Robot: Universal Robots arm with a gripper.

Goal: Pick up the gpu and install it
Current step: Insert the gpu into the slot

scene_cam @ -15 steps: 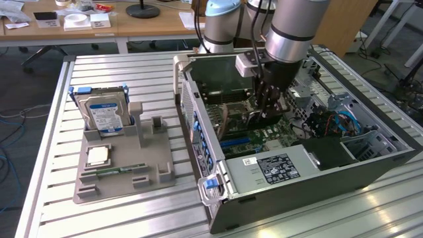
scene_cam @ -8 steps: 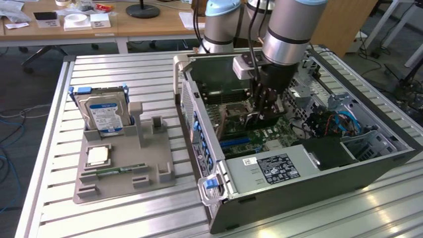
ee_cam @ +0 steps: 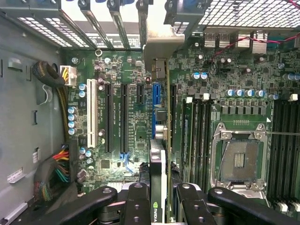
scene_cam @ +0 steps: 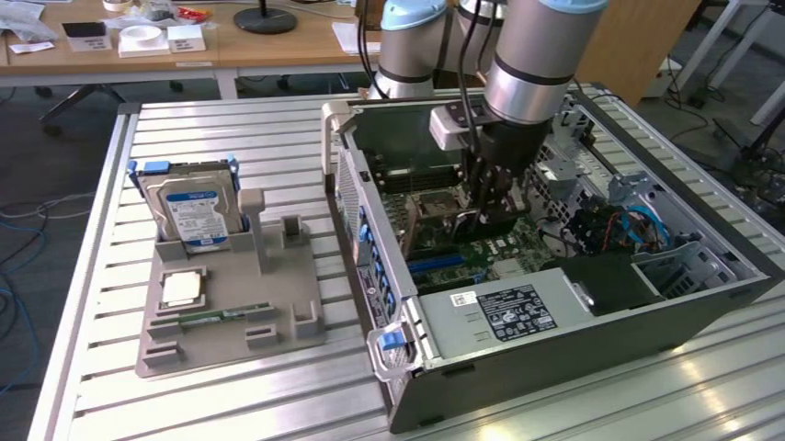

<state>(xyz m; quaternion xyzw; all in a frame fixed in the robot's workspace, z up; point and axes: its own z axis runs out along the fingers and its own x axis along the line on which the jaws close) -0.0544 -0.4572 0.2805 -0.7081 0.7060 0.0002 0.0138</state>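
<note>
The gpu (ee_cam: 158,161) is seen edge-on in the wrist view, a thin dark card with a green logo near my fingers and its metal bracket (ee_cam: 161,47) at the far end. My gripper (ee_cam: 158,199) is shut on it, with a black finger (ee_cam: 136,201) on each side. The card hangs just over the motherboard (ee_cam: 122,70), lined up along the blue expansion slot (ee_cam: 153,110). In the exterior view the gripper (scene_cam: 488,216) reaches down inside the open computer case (scene_cam: 552,349), low over the board.
Black expansion slots (ee_cam: 123,117), the white slot (ee_cam: 91,115) and the bare processor socket (ee_cam: 241,159) flank the card. Cable bundles (ee_cam: 61,164) lie by the case wall. Outside the case, a grey holder (scene_cam: 233,326) carries a hard drive (scene_cam: 197,216) and small parts.
</note>
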